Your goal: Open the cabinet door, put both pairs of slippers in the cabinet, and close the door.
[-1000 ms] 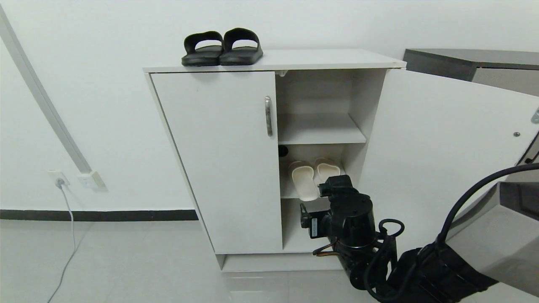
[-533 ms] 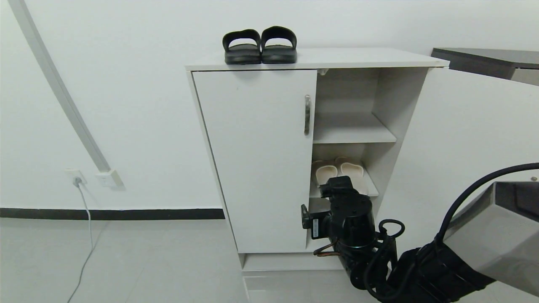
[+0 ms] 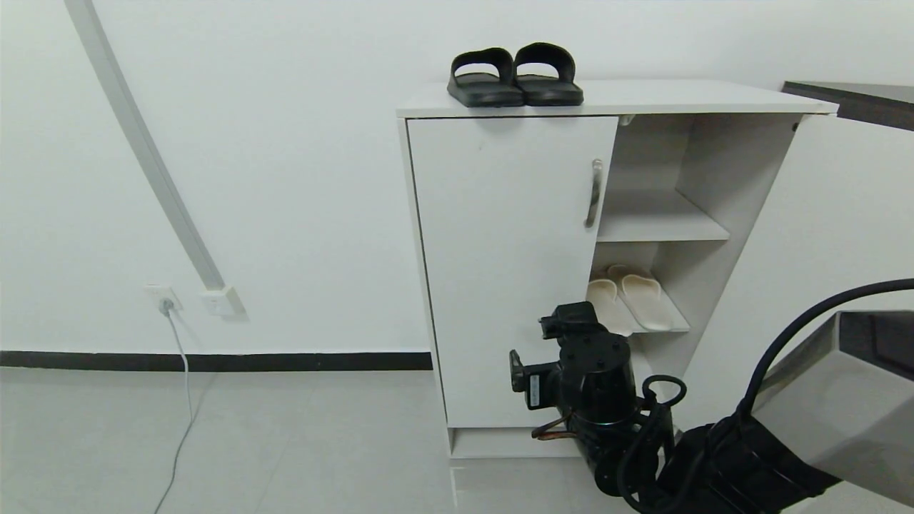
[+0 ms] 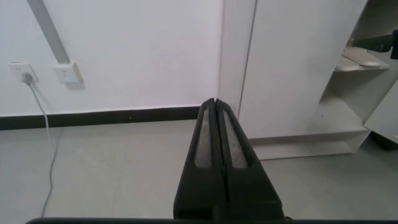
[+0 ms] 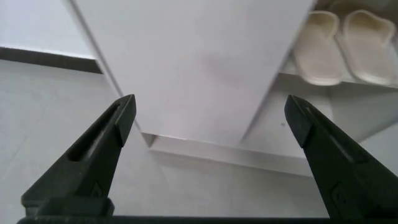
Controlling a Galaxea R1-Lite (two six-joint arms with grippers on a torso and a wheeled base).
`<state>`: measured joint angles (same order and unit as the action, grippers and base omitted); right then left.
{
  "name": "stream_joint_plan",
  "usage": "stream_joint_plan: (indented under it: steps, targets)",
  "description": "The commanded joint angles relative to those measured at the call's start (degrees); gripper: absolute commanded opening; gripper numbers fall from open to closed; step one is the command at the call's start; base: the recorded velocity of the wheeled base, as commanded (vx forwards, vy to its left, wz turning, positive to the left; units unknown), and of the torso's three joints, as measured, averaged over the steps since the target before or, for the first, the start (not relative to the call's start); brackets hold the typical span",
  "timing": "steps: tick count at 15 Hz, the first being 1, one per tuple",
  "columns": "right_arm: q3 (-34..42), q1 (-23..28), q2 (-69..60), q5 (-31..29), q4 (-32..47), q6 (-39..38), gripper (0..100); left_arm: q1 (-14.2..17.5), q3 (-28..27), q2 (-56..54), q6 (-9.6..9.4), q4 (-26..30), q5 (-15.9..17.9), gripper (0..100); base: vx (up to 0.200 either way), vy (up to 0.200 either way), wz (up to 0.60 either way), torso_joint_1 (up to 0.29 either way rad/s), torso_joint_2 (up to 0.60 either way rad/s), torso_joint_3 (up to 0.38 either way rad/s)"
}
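The pair of black rubber slide slippers sits side by side on top of the white two-door wooden cabinet. Its heels are at the front edge above the shut left door, long axes running front to back. The pair of cream slippers lies on the middle shelf, lengthwise into the compartment, near the shelf's front edge. The white right door stands swung out, exposing that half. The right gripper hangs low before the cabinet, fingers spread wide. The left gripper, fingers pressed together, points at the wall left of the cabinet.
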<state>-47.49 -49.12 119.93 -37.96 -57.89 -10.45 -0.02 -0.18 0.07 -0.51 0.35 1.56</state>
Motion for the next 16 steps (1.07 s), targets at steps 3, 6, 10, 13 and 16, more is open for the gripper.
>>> stream_joint_plan:
  steps: [3,6,10,13,16]
  targets:
    - [0.8,0.1,0.1,0.3,-0.6,-0.1,100,-0.1,0.0,0.0,-0.02,0.0,-0.1,0,0.000,0.000,0.00,0.000,0.00,0.000]
    - [2.1,0.5,0.1,0.6,-4.3,0.9,100,0.0,0.0,0.0,-0.02,0.0,-0.1,0,0.000,0.000,0.00,0.000,0.00,0.000]
    - [2.6,0.5,0.0,1.7,-4.4,1.0,100,0.0,0.0,0.0,-0.02,0.0,-0.1,0,0.000,0.000,0.00,0.000,0.00,0.000]
    - [2.6,0.5,0.0,1.7,-4.4,1.0,100,-0.1,0.0,0.0,-0.02,0.0,-0.1,0,0.000,0.000,0.00,0.000,0.00,0.000]
    - [2.6,0.5,0.0,1.7,-4.4,1.0,100,-0.1,0.0,0.0,-0.02,0.0,-0.1,0,0.000,0.000,0.00,0.000,0.00,0.000]
